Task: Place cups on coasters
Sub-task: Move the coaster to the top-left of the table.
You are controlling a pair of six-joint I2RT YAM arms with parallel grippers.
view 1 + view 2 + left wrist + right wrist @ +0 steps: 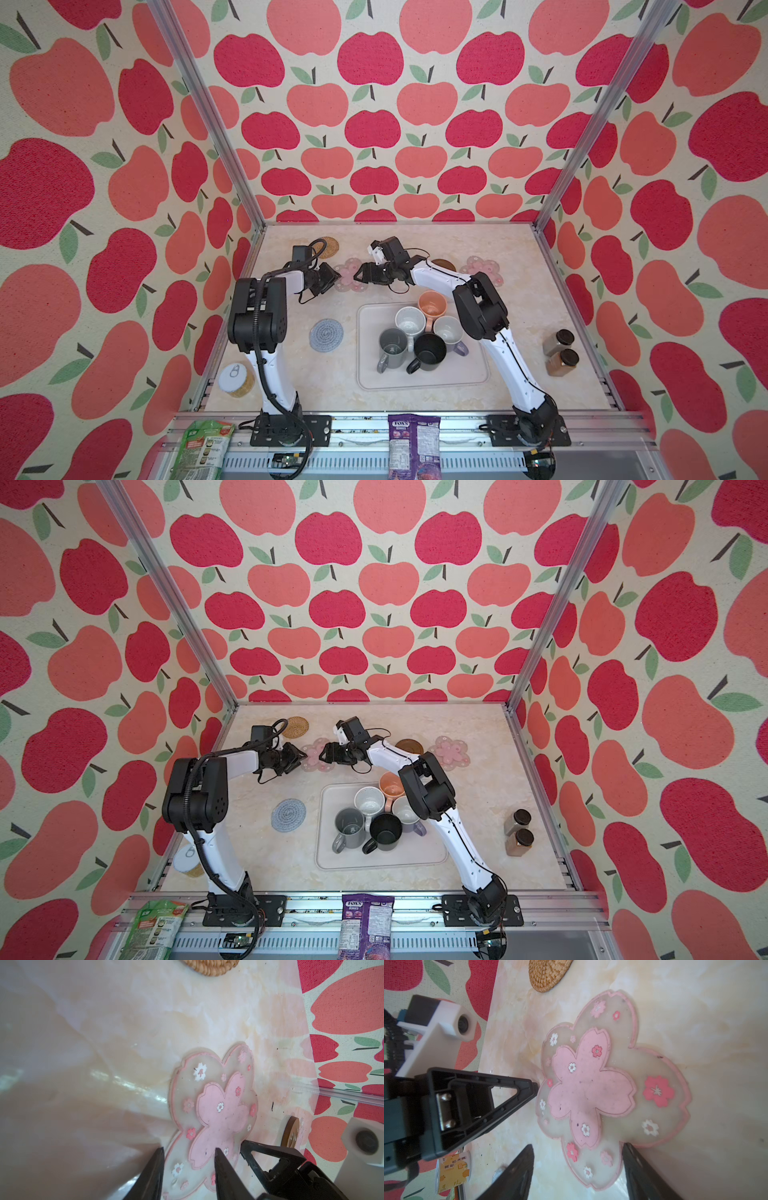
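All five handled mugs stand upright in a tight cluster on the large pale rounded rectangular tray (469, 376): the grey mug (392, 347), white mug (409, 320), black mug (430, 352), peach-orange mug (432, 302) and lavender mug with white inside (449, 329). All five coasters lie bare on the marble-look tabletop (324, 384).

The first pink flower-shaped coaster (591, 1088) lies beyond the tray's far left corner, between the two grippers. The dark brown round coaster (444, 264) is to its right, partly hidden by the right arm. The second pink flower-shaped coaster (482, 268) lies further right. The woven rattan round coaster (326, 247) sits toward the far left, and the grey-blue crocheted round coaster (326, 335) is just left of the tray.

The left gripper (188, 1149) has its jaws partly apart with nothing between them. In the right wrist view one of its fingertips sits at the first flower coaster's edge, but contact cannot be confirmed. The right gripper (577, 1145) faces it from the opposite side, its jaws spread wider and empty, low over that coaster's edge.

Two brown-filled jars with dark lids (559, 353) stand right of the tray, and a yellow can with a pull-tab lid (236, 379) stands at the near left. A green packet (203, 449) and a purple packet (413, 444) rest on the front rail
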